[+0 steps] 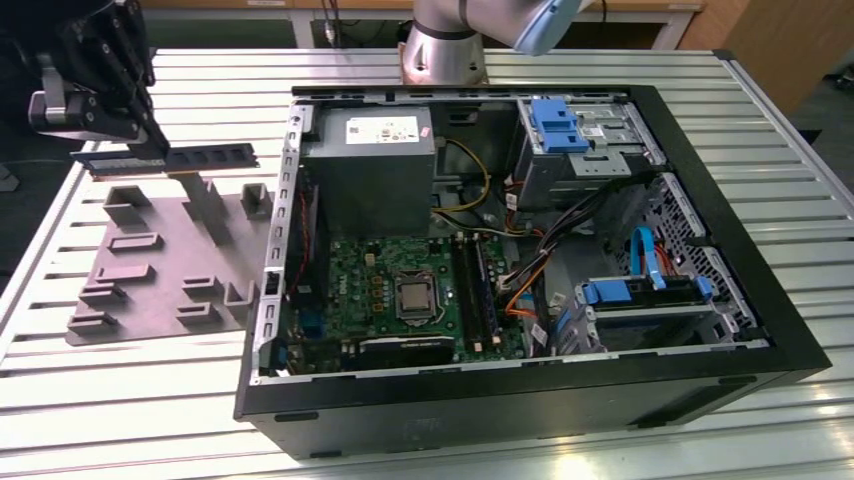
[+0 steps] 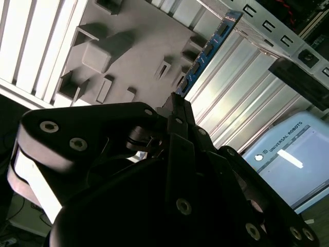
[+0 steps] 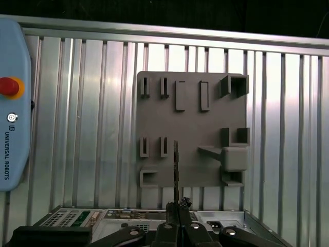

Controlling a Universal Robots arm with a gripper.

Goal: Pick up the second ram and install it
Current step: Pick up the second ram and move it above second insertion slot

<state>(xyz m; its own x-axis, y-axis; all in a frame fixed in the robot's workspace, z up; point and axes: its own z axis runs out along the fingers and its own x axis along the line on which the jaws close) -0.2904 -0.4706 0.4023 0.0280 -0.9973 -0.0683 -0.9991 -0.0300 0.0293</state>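
In the upper left of the exterior view, the black hand [image 1: 158, 150] is closed on the second ram [image 1: 207, 156], its fingers pinching the stick near its middle. The stick lies level and lengthwise across the frame, with its row of small chips facing the camera. It sits over the far end of the grey plastic tray [image 1: 160, 285], which lies flat on the slatted metal worktop [image 1: 134, 400] just beside the open computer case [image 1: 534, 405]. The case fills the middle and right of that frame. Inside it, the grey power-supply box [image 1: 367, 165] sits above the green board [image 1: 360, 275], and the long black slots [image 1: 470, 285] run along the board's right side, well apart from the held stick. The arm's base [image 1: 447, 50] stands at the top centre, behind the case. In the first wrist view the ram [image 3: 176, 164] shows edge-on as a thin dark line running out from the closed fingertips of the hand [image 3: 178, 210], over the tray [image 3: 190, 121] with its raised blocks. A pale blue control pendant [image 3: 10, 103] lies on the worktop nearby. In the second wrist view the ram [image 2: 208, 49] reaches out from the hand [image 2: 175, 105] as a blue-edged strip beside the tray [image 2: 139, 46].
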